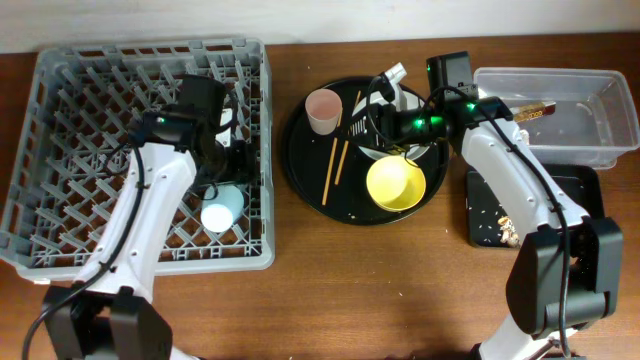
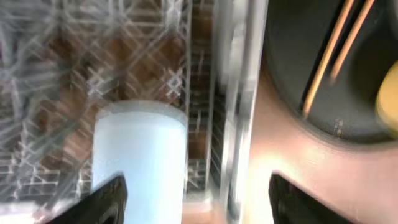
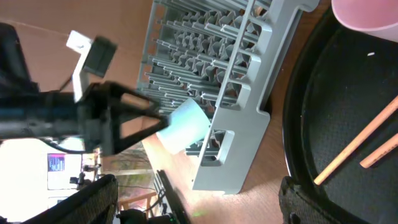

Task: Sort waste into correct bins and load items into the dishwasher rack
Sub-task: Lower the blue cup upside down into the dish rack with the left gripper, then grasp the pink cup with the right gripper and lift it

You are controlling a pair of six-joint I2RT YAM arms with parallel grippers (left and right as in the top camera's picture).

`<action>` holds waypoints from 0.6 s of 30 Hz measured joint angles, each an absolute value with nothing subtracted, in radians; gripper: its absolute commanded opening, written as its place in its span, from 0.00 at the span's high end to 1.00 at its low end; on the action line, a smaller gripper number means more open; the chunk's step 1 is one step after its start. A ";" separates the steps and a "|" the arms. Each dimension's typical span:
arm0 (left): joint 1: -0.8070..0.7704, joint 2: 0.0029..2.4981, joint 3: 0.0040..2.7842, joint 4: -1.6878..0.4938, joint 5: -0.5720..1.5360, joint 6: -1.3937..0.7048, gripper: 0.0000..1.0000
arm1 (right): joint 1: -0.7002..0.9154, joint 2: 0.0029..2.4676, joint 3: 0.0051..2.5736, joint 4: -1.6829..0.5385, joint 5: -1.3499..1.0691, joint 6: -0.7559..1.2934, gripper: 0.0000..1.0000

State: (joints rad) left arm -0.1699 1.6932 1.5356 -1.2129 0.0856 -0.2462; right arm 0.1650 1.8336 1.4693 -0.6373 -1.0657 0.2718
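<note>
we record the left hand [image 2: 198, 185] spread wide and holding nothing over the dishwasher rack [image 1: 90, 120], the light-blue cup [image 1: 220, 212] lying tilted among the pegs beside it, and the right hand [image 3: 196, 190] likewise wide apart and empty above the round black tray [image 1: 300, 165] bearing the pink cup [image 1: 323, 110], yellow bowl [image 1: 397, 184] and chopsticks [image 1: 340, 160].

Left gripper [image 2: 198, 182] and right gripper [image 3: 198, 182] gape (jaws wide apart).

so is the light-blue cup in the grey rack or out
In: the small light-blue cup lies tipped among the pegs of the grey plastic rack.
</note>
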 measured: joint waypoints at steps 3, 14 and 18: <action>-0.170 1.677 1.687 -1.505 0.073 -0.265 0.26 | 0.165 1.834 1.469 -0.642 -1.062 0.257 0.17; -0.170 1.647 1.419 -1.319 0.078 -0.281 0.27 | 0.165 1.834 1.469 -0.642 -1.062 0.254 0.17; -0.170 1.647 1.391 -1.208 0.078 -0.281 0.27 | 0.165 1.834 1.469 -0.643 -1.062 0.254 0.17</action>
State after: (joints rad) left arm -0.1699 1.6474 1.3911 -1.2079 0.0784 -0.2806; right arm 0.1650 1.8336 1.4693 -0.6430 -1.0622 0.2539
